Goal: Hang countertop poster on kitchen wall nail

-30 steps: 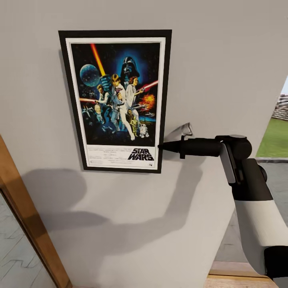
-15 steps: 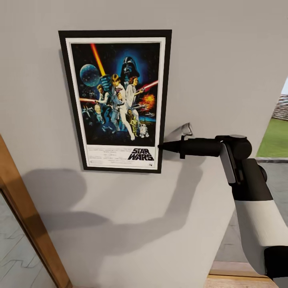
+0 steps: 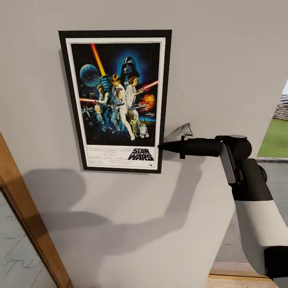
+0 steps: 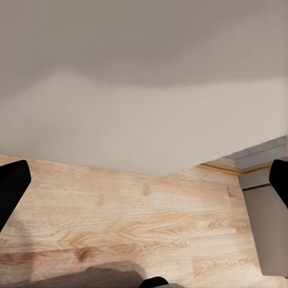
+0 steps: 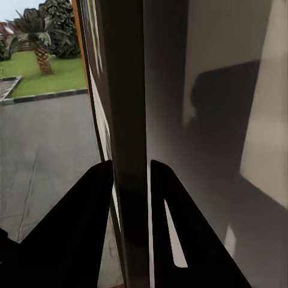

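The framed Star Wars poster (image 3: 116, 100) is held upright just in front of the grey wall (image 3: 224, 60). My right gripper (image 3: 162, 146) reaches in from the right and is shut on the poster's lower right edge. In the right wrist view the frame's dark edge (image 5: 129, 120) runs between the two black fingers (image 5: 90, 210) of the right gripper (image 5: 131, 165). My left gripper (image 4: 144, 180) is open, with its fingertips (image 4: 12, 186) far apart over a wooden floor and nothing between them. Any wall nail is hidden behind the poster. The kitchen countertop is out of view.
A wooden door frame (image 3: 24, 216) slants up the lower left, close to the poster's side of the wall. At the right an opening (image 3: 276, 138) shows grass and pavement outside. Light wood flooring (image 4: 120, 222) meets the wall's base under my left gripper.
The view has drifted very slightly, shifting the door frame at the left. The poster and my right gripper keep their places.
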Robot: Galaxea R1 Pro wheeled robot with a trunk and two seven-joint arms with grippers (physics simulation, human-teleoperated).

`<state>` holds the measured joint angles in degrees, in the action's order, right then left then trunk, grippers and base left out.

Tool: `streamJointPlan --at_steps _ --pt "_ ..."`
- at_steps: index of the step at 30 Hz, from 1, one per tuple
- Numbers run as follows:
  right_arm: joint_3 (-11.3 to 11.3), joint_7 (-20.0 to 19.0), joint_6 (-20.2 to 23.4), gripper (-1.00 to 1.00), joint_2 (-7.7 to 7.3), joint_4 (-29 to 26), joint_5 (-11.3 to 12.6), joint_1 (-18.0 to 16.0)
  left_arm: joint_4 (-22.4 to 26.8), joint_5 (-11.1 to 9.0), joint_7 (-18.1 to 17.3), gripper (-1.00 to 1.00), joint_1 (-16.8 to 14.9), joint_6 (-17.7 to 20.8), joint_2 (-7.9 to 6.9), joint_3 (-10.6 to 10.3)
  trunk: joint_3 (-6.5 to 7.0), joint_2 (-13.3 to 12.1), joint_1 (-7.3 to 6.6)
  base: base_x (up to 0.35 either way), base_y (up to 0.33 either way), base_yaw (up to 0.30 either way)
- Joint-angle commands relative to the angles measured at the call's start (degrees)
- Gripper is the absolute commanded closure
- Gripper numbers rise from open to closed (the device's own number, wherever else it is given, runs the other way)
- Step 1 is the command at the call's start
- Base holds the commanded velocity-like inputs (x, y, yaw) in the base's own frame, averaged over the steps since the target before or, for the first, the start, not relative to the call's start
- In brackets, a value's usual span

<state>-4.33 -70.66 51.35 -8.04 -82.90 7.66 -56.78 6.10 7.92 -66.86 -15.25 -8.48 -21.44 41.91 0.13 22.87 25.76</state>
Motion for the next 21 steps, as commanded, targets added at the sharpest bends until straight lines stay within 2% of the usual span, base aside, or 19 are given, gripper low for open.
streamJointPlan --at_steps 1,21 --pt "-0.1 0.0 0.4 1.00 -0.04 0.0 0.3 0.0 -0.1 0.6 -0.1 -1.00 0.0 -0.6 0.00 0.4 -0.02 0.0 0.02 0.000 0.000 0.000" --pt "0.0 -0.1 0.5 1.00 -0.05 -0.9 0.6 0.0 0.0 0.6 0.0 -1.00 0.0 -0.6 0.00 0.4 -0.02 0.0 0.02 0.000 0.035 0.000"
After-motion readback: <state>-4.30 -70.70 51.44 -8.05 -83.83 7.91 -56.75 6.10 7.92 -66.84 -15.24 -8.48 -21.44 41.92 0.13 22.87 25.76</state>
